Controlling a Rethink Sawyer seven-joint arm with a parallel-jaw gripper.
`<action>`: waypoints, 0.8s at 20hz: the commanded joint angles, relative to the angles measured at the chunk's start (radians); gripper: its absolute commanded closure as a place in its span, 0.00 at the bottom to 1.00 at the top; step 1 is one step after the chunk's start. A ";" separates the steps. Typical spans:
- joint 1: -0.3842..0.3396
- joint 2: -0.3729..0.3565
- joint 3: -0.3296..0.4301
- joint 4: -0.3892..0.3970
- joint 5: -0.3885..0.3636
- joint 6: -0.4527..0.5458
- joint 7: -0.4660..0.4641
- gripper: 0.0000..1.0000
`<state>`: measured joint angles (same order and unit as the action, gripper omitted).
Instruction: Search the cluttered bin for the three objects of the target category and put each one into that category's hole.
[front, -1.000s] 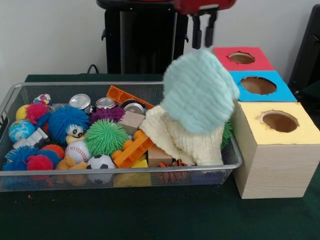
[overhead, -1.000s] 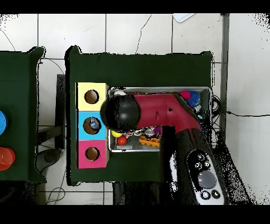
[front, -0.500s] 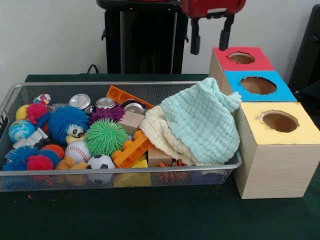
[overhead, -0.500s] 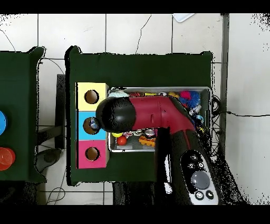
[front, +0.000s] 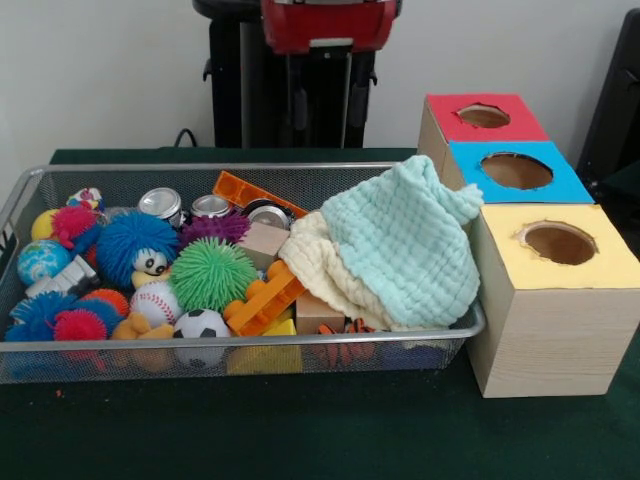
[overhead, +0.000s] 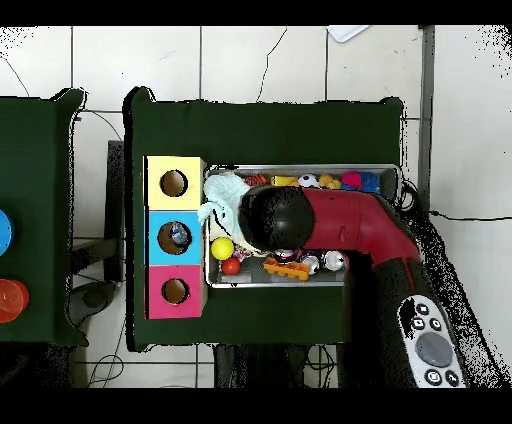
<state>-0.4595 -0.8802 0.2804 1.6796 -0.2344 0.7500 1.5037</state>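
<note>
My gripper (front: 322, 110) hangs open and empty above the middle of the wire bin (front: 240, 345), its two fingers (front: 294, 95) dark against the pedestal. In the overhead view the arm's black head (overhead: 280, 220) hides it. A mint cloth (front: 405, 245) lies draped over a cream cloth (front: 320, 265) at the bin's right end, against the boxes; the mint cloth (overhead: 225, 195) also shows from above. Beside the bin stand three boxes with round holes: red (front: 485, 115), blue (front: 515, 170) and yellow (front: 560, 243).
The bin holds cans (front: 160, 203), a blue fuzzy ball (front: 135, 245), a green spiky ball (front: 210, 273), a baseball (front: 157, 300), a soccer ball (front: 201, 323), an orange brick (front: 265, 297) and a wooden block (front: 265, 240). From above, something small sits inside the blue box's hole (overhead: 176, 236).
The mint cloth fell from mid-air beneath the gripper onto the cream cloth. The gripper's fingers spread apart, and it has moved left from above the boxes to over the bin's middle.
</note>
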 joint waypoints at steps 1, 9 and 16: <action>-0.038 0.044 -0.025 0.067 -0.007 -0.001 0.082 0.00; -0.060 0.049 -0.016 0.068 -0.008 -0.002 0.061 0.00; -0.113 0.161 -0.018 -0.022 -0.094 -0.077 -0.007 0.00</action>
<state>-0.5280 -0.8379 0.2670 1.6778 -0.2406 0.7357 1.5037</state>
